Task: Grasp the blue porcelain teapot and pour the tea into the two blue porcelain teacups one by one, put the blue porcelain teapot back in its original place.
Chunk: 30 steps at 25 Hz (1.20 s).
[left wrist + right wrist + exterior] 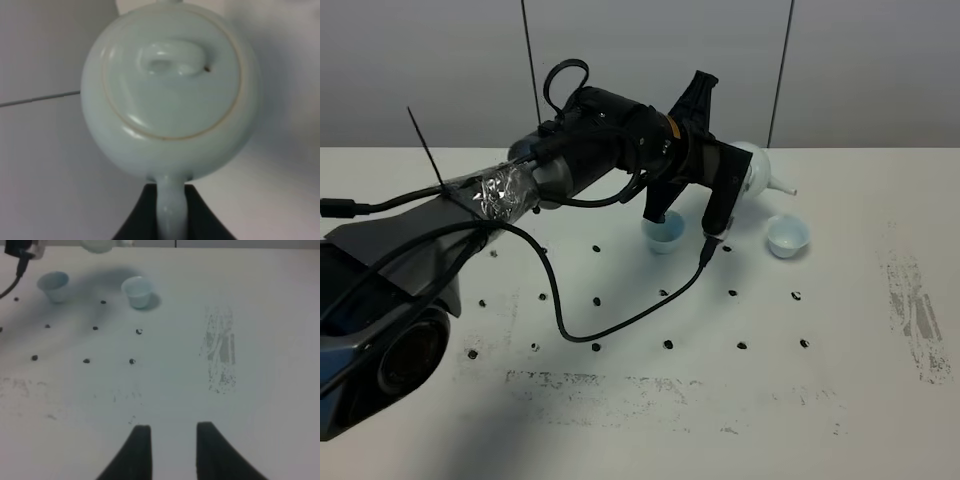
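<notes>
- The left gripper (pixel 172 210) is pinching the handle of the one teapot (pixel 170 90).
- The teapot is hanging in the air beyond the two cups, lid up, its spout (pixel 782 186) pointing to the right of the high view, handle-to-spout axis running left-right.
- Two cups are standing apart: one (pixel 663 234) under the left arm, one (pixel 787 236) further right.
- The right gripper (pixel 172 450) is hanging over bare table (pixel 260 405), holding nothing, fingers drawn in with a gap showing.

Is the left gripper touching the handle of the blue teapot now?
Touching. In the left wrist view the left gripper has its dark fingers pressed against both sides of the teapot handle, with no gap visible.
</notes>
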Motion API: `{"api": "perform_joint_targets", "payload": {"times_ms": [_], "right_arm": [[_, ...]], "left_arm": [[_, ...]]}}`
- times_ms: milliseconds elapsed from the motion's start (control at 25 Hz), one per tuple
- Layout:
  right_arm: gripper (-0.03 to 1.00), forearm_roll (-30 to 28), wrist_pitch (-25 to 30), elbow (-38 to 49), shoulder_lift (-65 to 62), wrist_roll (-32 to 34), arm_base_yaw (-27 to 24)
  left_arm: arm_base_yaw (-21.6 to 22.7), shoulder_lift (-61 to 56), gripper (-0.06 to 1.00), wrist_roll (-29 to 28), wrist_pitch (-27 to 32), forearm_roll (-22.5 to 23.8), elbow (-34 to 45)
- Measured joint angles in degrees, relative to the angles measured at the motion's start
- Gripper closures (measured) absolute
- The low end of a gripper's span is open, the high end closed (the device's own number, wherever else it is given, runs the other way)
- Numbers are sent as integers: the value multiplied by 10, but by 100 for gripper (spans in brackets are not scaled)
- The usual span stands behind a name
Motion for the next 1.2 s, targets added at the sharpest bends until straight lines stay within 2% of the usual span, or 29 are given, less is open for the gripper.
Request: {"api": "perform_joint_targets", "payload": {"times_ms": [800, 1200], "right_arm": [[76, 0, 0, 0, 0, 0, 0], [76, 0, 0, 0, 0, 0, 0]], "left_arm": [[-29, 10, 87, 0, -11, 129, 0], [-30, 10, 87, 0, -12, 158, 0]]}}
